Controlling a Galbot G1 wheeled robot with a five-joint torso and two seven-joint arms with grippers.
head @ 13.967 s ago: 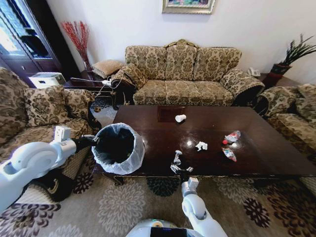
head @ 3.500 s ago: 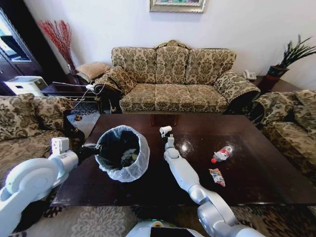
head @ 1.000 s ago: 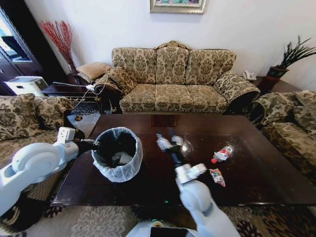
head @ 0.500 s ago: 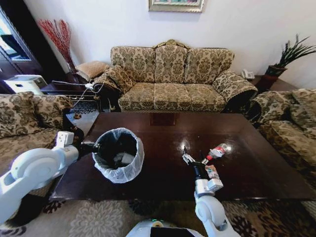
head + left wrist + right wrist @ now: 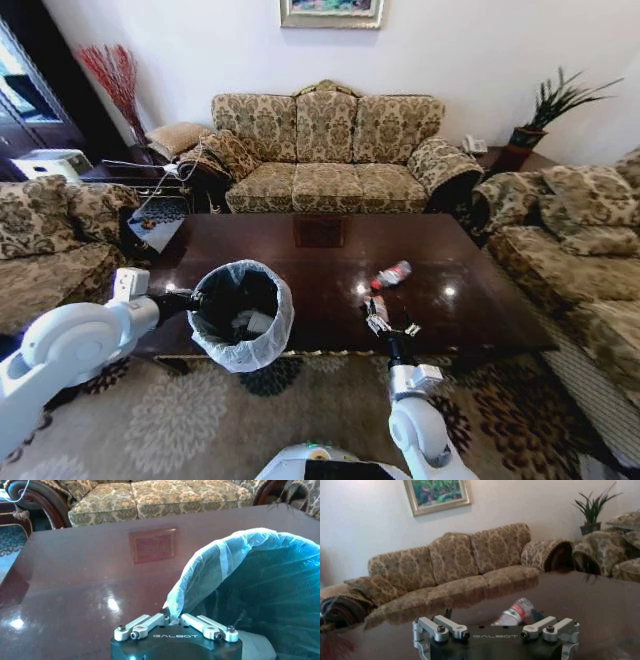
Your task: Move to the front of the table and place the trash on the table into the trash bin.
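The dark wooden table point(image 5: 330, 262) lies in front of me. On it lies a clear plastic bottle point(image 5: 390, 275) point(image 5: 514, 614) with a red label. A small colourful wrapper point(image 5: 376, 319) sits near the table's front edge. My right gripper point(image 5: 391, 328) hovers open right at the wrapper, a little short of the bottle. At the table's near left corner is the black trash bin point(image 5: 240, 315) with its white bag liner point(image 5: 235, 566). My left gripper point(image 5: 189, 298) point(image 5: 170, 612) is shut on its rim. White litter pieces point(image 5: 248, 321) lie inside the bin.
A patterned sofa point(image 5: 325, 150) stands behind the table. Armchairs flank it on the left point(image 5: 50, 235) and the right point(image 5: 570, 240). A potted plant point(image 5: 545, 110) sits at the back right. Patterned carpet point(image 5: 180, 420) covers the floor under me.
The whole picture has shifted, so the camera has moved. My right arm has risen over the front part of the table. The left gripper still holds the bin's rim.
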